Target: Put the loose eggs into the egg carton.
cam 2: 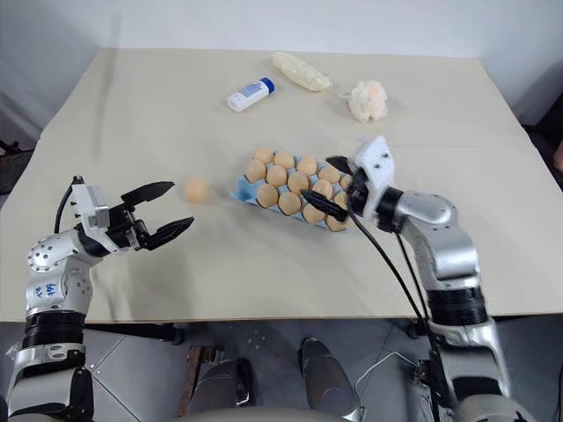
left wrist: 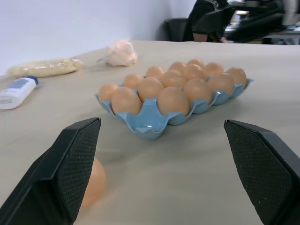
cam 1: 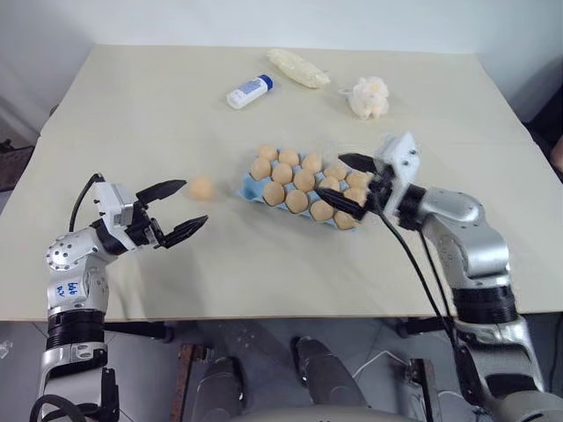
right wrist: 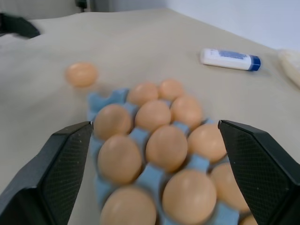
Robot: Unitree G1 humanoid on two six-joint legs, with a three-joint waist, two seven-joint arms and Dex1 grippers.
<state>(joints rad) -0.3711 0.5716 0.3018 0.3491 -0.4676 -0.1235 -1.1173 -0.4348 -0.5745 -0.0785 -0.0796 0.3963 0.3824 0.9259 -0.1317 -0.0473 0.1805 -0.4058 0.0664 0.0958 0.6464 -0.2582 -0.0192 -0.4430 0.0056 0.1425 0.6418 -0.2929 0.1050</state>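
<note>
The light blue egg carton [cam 1: 249, 187] lies mid-table with several pale orange eggs [cam 1: 303, 179] in its cups; the corner cup nearest my left arm looks empty. One loose egg [cam 1: 201, 186] rests on the table just left of the carton. My left gripper [cam 1: 193, 203] is open and level, its fingers [left wrist: 77, 164] near that egg without touching it. In the left wrist view the egg [left wrist: 96, 183] is half hidden behind one finger. My right gripper [cam 1: 332, 176] hovers open over the carton's right end, holding nothing.
At the back of the table lie a white bottle with a blue cap [cam 1: 249, 91], a clear-wrapped pale packet [cam 1: 298, 68] and a lumpy cream puff ball [cam 1: 369, 97]. The table's front edge runs just below both arms. A dark-clothed person [left wrist: 206, 18] sits beyond the right side.
</note>
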